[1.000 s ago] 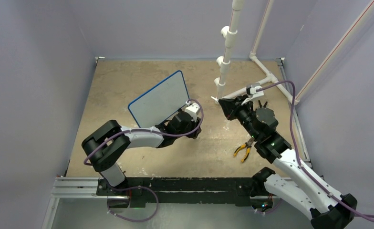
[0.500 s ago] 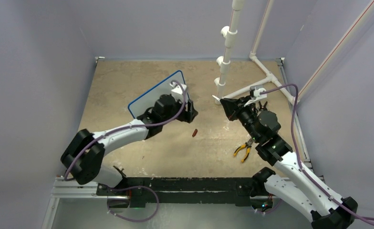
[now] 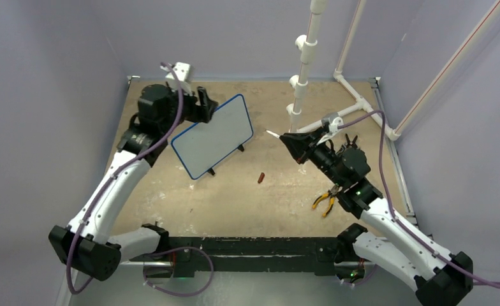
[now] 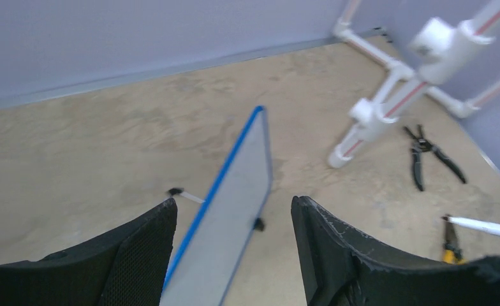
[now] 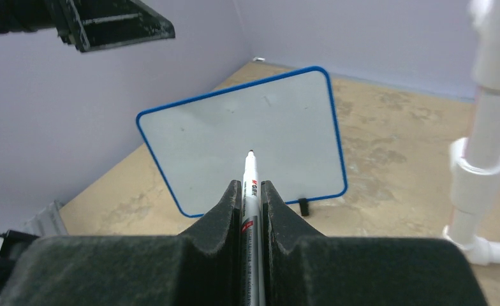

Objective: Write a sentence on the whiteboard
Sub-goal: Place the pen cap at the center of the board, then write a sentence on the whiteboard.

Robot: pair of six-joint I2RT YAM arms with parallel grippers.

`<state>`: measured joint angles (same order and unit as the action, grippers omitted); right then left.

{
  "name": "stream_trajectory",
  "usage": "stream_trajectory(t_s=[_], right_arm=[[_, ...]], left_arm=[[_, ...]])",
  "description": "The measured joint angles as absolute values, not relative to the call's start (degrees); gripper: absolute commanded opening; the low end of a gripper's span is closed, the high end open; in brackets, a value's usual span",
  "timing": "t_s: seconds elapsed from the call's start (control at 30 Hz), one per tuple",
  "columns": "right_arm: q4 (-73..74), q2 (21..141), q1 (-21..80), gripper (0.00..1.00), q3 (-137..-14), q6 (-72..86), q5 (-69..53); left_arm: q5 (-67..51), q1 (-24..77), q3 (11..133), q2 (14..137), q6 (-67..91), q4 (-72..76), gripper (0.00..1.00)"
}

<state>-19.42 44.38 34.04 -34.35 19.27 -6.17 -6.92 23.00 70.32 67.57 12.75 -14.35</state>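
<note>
A tan table (image 3: 171, 197) is seen walled in by pale panels; its near edge is hidden under the arm bases. A white pipe frame (image 3: 305, 57) is planted at the far right, and its top is cut off by the picture edge.

The whiteboard (image 3: 214, 136) is stood on small black feet left of centre on the table, tilted back; its face is shown plain pale grey from the right wrist (image 5: 241, 140), while from the left wrist only its blue edge and a sliver of face are seen (image 4: 235, 191).

The left gripper (image 3: 203, 105) is held above the board's far left corner with its fingers spread wide and nothing between them – the board lies beyond them, untouched (image 4: 233, 204).

The right gripper (image 3: 289, 140) is clamped on a marker (image 5: 250, 169), whose tip is pointed at the board's face but kept apart from it; most of its barrel is buried between the fingers.

Yellow-handled pliers (image 3: 326, 202) are laid beside the right arm; a black pair (image 4: 429, 156) is seen whole only from the left wrist.

A small dark red piece (image 3: 260, 177) is left on the table between the board and the pliers – too small to be identified.
</note>
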Motion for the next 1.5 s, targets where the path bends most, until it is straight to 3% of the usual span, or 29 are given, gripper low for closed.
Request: stream_trajectory(t_s=[0.23, 0.47, 0.9, 1.5], right_arm=[[-27.24, 54.83, 42.59, 0.0, -34.79, 17.37, -7.88], [-36.29, 70.57, 50.61, 0.0, -39.68, 16.93, -6.31], [-44.29, 89.73, 57.76, 0.0, -52.8, 14.59, -4.93], [-44.1, 99.55, 59.35, 0.0, -60.88, 12.34, 0.38]], left_arm=[[-6.74, 8.32, 68.29, 60.71, 9.89, -24.12, 0.66], [-8.16, 6.07, 59.68, 55.99, 9.74, -25.47, 0.64], [-7.2, 6.0, 49.78, 53.25, 9.37, -23.86, 0.35], [-5.63, 6.02, 46.09, 49.67, 9.13, -20.71, 0.18]])
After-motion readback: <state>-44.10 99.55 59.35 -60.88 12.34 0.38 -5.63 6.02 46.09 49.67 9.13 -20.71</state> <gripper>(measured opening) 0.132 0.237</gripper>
